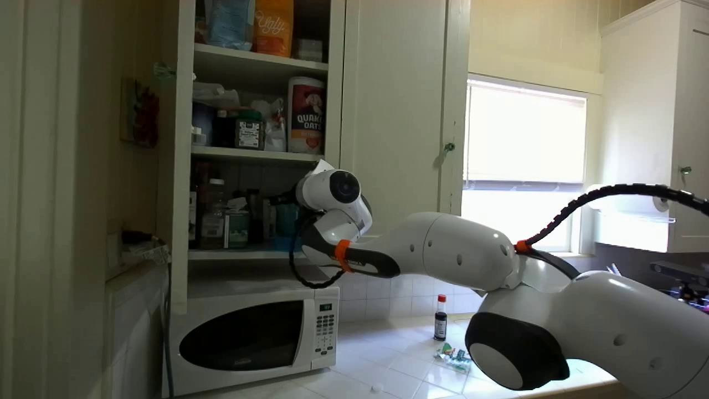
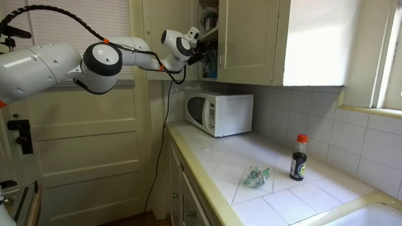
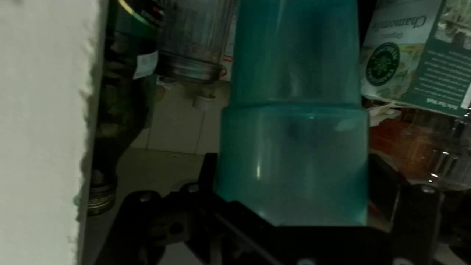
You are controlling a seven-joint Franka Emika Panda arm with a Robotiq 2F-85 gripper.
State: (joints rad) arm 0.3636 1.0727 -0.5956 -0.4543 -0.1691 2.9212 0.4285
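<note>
Reaching in looks done to me: the jaws, wide apart, grip a teal cup (image 3: 294, 165) inside the cupboard (image 1: 249, 153), the microwave (image 2: 223, 114) at 6 o'clock; letting go seems left.

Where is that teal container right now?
In the wrist view the teal container is near the middle, between the fingers of the gripper, with the chamomile box to its right; an exterior view shows it inside the cupboard above the microwave.

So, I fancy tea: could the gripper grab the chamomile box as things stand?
Probably not yet: the gripper has a teal container filling the gap between its jaws; the chamomile box sits outside them.
</note>
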